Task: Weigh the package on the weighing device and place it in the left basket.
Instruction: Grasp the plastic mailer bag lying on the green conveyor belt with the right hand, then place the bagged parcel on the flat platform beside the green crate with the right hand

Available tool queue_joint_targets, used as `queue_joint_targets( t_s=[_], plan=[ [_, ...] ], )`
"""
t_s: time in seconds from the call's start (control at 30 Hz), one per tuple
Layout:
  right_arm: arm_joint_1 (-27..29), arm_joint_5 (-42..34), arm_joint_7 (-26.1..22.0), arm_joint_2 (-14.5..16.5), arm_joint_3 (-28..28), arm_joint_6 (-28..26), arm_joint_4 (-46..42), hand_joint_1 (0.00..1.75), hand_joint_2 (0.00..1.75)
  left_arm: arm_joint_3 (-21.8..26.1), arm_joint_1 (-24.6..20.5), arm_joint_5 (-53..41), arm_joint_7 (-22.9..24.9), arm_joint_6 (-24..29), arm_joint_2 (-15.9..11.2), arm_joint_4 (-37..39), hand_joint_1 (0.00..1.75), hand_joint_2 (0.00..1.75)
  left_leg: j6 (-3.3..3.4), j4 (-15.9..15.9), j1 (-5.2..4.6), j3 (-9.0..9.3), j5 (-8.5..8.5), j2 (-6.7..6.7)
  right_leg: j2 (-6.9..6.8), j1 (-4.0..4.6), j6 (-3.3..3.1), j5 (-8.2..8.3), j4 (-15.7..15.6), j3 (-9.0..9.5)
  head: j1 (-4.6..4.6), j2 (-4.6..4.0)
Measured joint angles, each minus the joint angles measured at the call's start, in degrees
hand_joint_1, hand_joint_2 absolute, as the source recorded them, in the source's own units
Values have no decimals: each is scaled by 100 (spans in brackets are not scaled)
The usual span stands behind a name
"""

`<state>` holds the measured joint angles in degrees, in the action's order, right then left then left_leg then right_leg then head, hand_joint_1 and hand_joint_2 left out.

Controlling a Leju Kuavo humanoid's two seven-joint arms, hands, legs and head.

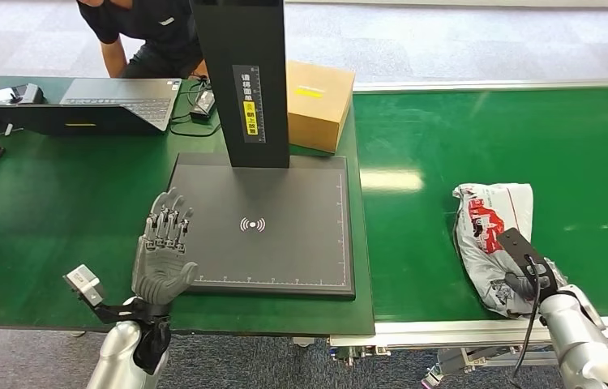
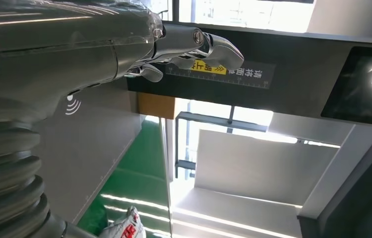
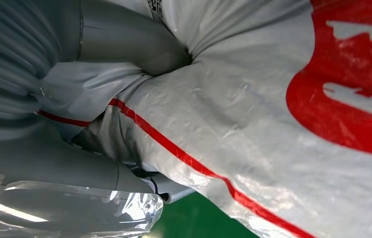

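The right hand [image 1: 537,279] had closed on the near end of the white and red plastic mailer bag [image 1: 491,235], which lay on the green conveyor belt [image 1: 528,138] to the right of the weighing device [image 1: 264,223]. In the right wrist view the thumb [image 3: 134,44] dug into the crumpled film and the fingers [image 3: 65,168] pinched a fold, so the hold looked to be on loose plastic rather than on the contents. The left hand [image 1: 163,247] hovered with fingers spread and nothing in it, over the counter [image 1: 49,211] at the left edge of the scale plate.

The main risk, as I judged it, was the slack film slipping or stretching when lifted, letting the bag sag and drag across the gap between belt and counter. It could also catch the black post [image 1: 244,73] or land half off the plate, spoiling the reading. The waiting left hand could be bumped too.

The post carried a vertical strip of Chinese characters with a yellow tag; I could not read them surely. The plate bore a wireless-signal symbol [image 1: 252,224]. The bag's red print was too crumpled to read. A cardboard box [image 1: 317,101] and a laptop [image 1: 114,97] stood behind.
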<state>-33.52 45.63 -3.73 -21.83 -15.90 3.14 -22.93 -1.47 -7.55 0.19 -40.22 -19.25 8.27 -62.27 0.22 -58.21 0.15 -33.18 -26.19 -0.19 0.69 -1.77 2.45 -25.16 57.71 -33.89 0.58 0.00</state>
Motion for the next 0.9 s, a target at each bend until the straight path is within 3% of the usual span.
queue_joint_targets(
  t_s=[0.3,0.4,0.57,0.7,0.9],
  plan=[
    [42,-66,-448,123,5,-239,-25,175,175,39,7,-27,0,5,22,-1,0,175,0,2,0,-5,0,0,0,0,0,0,0,-4,-1,0],
    [112,-70,-652,223,-1,-951,-161,175,175,57,53,-25,14,21,36,-28,0,175,2,2,-2,-9,3,-1,-1,-3,0,1,1,-8,1,0],
    [272,-6,-1028,414,-54,-2836,-862,175,175,92,188,27,167,22,70,-226,0,175,7,1,-3,-23,10,-12,-14,-4,1,0,2,-18,0,0],
    [559,-519,-1683,592,-166,-3365,-1694,175,175,108,208,65,201,37,84,-291,0,175,7,2,-3,-29,10,-16,-20,-4,1,-1,2,-22,2,0],
    [979,-1639,-2579,807,-286,-3694,-2741,175,175,112,209,105,176,78,84,-295,0,175,7,2,-3,-32,10,-17,-22,-5,1,-2,2,-25,1,0]
  ],
)
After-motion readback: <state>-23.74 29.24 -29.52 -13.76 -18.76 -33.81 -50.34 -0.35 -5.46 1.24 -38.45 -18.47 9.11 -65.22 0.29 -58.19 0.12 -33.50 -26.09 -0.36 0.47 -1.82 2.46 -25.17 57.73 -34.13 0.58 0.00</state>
